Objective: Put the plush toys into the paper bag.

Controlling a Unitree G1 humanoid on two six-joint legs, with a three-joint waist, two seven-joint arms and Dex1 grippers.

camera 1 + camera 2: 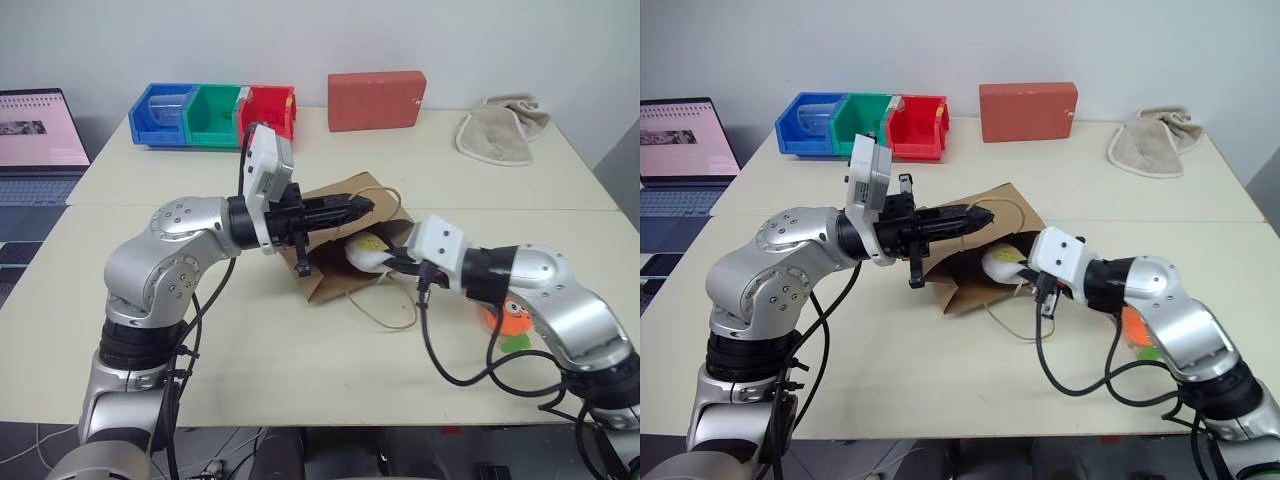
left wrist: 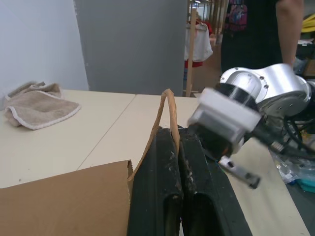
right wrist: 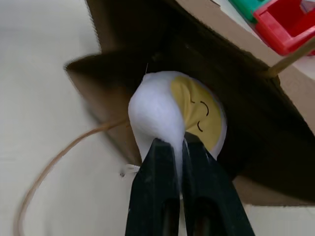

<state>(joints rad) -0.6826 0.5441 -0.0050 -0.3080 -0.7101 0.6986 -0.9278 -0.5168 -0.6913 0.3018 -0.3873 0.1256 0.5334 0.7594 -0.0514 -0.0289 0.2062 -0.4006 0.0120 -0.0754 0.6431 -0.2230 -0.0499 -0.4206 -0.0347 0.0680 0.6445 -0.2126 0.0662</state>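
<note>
The brown paper bag (image 1: 326, 282) lies on its side mid-table, its mouth facing my right arm. My left gripper (image 1: 365, 207) is shut on the bag's upper handle (image 2: 167, 105) and holds the mouth up. My right gripper (image 3: 178, 145) is shut on the white egg-shaped plush toy (image 3: 160, 110) with a yellow face, which sits right at the bag's dark opening. The orange carrot plush toy (image 1: 512, 318) lies on the table beside my right forearm, partly hidden by it. The bag's other handle loop (image 1: 385, 312) trails loose on the table.
A red box (image 1: 376, 99) and blue, green and red bins (image 1: 215, 113) stand along the far edge. A beige towel (image 1: 500, 128) lies at the far right. A laptop (image 1: 35, 140) sits at the left. A person (image 2: 256, 29) stands beyond the table.
</note>
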